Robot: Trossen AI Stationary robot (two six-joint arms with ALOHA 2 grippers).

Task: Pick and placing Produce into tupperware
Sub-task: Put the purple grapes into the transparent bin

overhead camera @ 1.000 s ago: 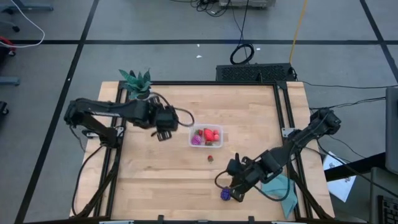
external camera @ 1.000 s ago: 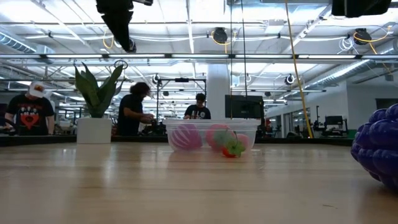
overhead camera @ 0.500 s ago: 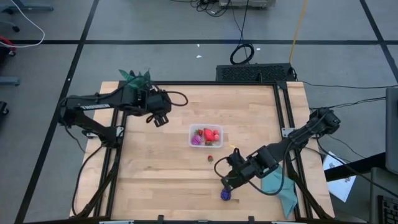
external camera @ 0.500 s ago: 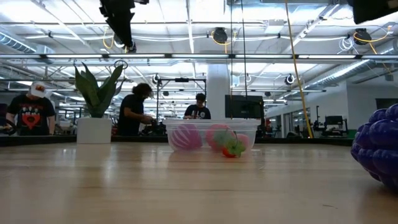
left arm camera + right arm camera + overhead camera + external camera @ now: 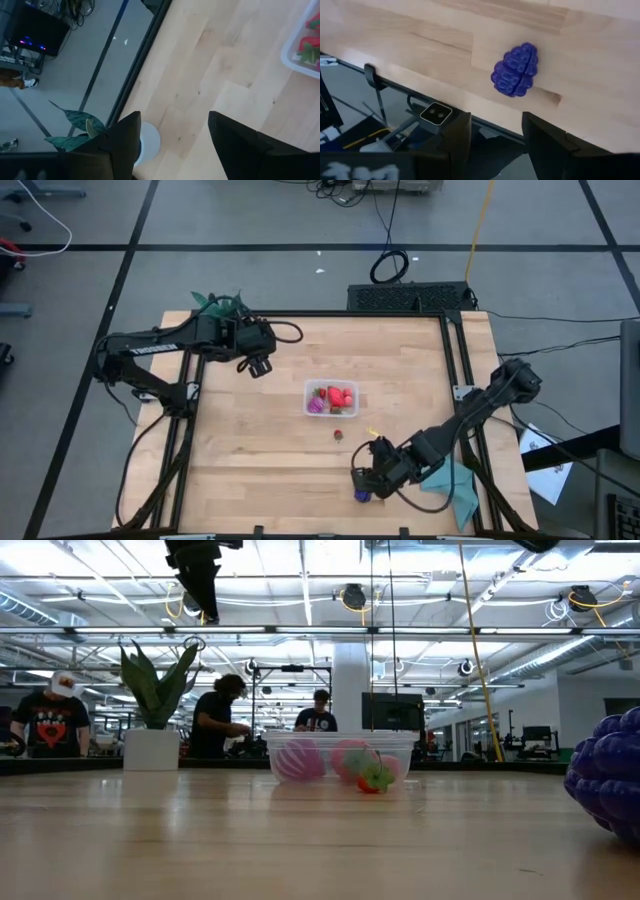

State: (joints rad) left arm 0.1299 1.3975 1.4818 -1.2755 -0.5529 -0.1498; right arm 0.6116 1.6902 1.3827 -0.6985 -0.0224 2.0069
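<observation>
The wooden table carries everything; a green potted plant stands at its far left corner and a teal cloth lies at the near right edge. The left gripper hangs near the plant, well apart from the produce, its fingers spread with nothing between them. The right gripper hovers at the near edge, well above the dark purple cluster (which lies on bare wood, apart from the container); its fingers stand parted and empty. The tupperware rests mid-table, holding what look like a magenta ball and red pieces; a small red strawberry lies just beside it.
</observation>
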